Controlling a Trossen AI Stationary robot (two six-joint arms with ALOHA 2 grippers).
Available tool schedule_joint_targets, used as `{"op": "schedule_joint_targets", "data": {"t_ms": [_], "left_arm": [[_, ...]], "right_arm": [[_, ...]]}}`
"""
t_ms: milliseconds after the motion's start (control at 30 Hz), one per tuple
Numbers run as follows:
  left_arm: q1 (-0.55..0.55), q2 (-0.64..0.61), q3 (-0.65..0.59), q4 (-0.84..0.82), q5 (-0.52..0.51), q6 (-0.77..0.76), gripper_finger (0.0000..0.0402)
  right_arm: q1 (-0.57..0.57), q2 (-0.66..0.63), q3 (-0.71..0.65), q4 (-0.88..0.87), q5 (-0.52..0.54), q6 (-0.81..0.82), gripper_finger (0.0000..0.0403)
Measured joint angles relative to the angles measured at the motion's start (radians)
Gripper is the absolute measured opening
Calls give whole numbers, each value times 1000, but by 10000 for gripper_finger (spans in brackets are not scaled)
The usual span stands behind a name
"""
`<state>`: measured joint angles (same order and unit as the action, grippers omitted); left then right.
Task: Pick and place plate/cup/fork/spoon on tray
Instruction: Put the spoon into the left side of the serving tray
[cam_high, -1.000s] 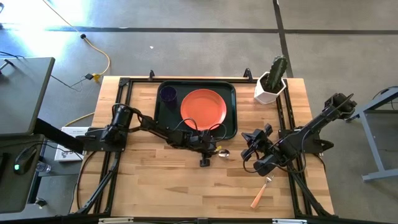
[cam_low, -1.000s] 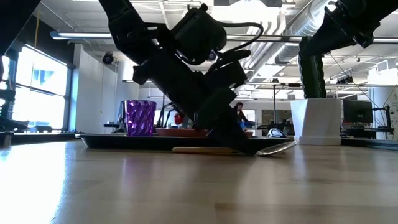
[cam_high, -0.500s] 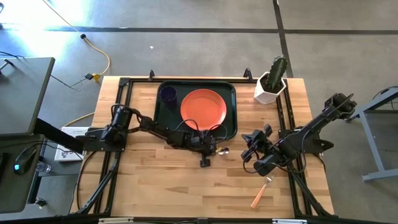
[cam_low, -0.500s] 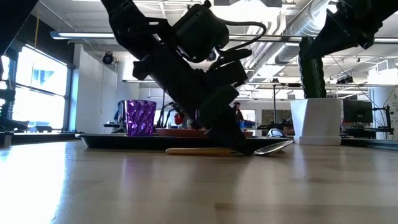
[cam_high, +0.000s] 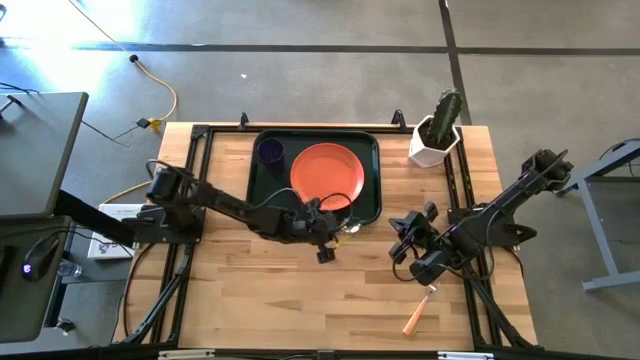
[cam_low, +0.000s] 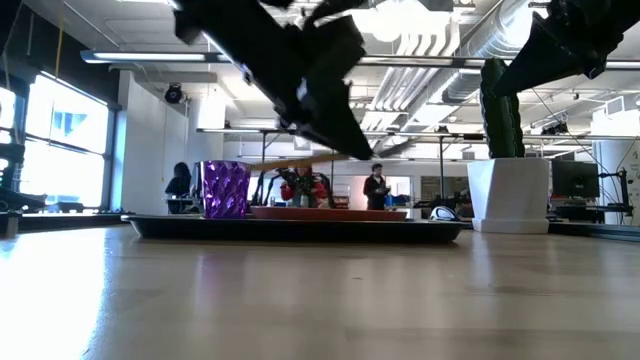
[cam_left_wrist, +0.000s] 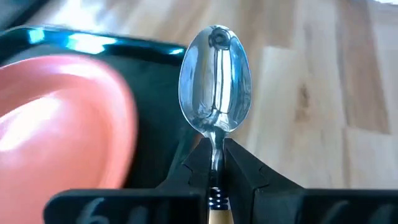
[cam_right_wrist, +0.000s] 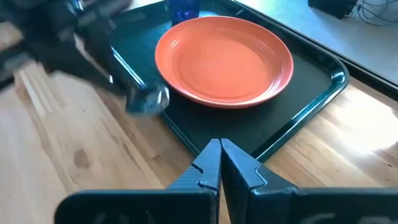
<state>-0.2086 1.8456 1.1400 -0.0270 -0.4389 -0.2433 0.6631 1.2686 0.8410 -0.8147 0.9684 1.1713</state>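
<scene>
My left gripper (cam_high: 338, 228) is shut on the spoon (cam_left_wrist: 214, 81), which hangs in the air by the tray's near rim, next to the orange-red plate (cam_high: 326, 172). The plate and the purple cup (cam_high: 270, 151) rest on the floor of the dark green tray (cam_high: 371, 150). The fork (cam_high: 420, 308) lies flat on the table near the right front. My right gripper (cam_high: 402, 250) is shut and holds nothing, right of the tray and just beyond the fork. My left gripper pinches the spoon's thin metal neck (cam_left_wrist: 216, 148) between its two fingers (cam_left_wrist: 245, 171), just behind the bowl. The bowl juts out past the fingertips, hollow side up, and the wooden handle (cam_low: 290, 160) runs back. The spoon is lifted clear and nearly level.
A white pot with a cactus (cam_high: 434, 135) stands at the far right corner. Black frame rails (cam_high: 455, 190) run along the table's sides. Bare wood lies in front of the tray (cam_high: 300, 290). People show far off in the room in the low view.
My left gripper has shut on the spoon, which lay on the table, and lifted it clear. It has then drawn back a little toward the table's left and far edges, to the tray's near rim. The spoon now hangs above the height of the tray's rim.
</scene>
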Motion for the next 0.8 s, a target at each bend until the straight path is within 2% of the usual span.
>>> {"op": "schedule_joint_targets", "data": {"t_ms": [200,333,467,600,800], "left_arm": [[-4,-103,-17,-243,-196,-181,16],[0,-153,-94,-273,-298,-327,17],[30,-206,-221,-284,-362,-475,17],[104,-278,-351,-274,-388,-614,18],[202,-329,-499,-238,-323,-716,18]], "right_arm": [[30,1,-6,0,16,31,1],[52,2,-6,-5,19,45,1],[69,2,-6,-11,29,55,1],[72,2,-6,-19,35,60,1],[70,2,-6,-16,52,61,1]]}}
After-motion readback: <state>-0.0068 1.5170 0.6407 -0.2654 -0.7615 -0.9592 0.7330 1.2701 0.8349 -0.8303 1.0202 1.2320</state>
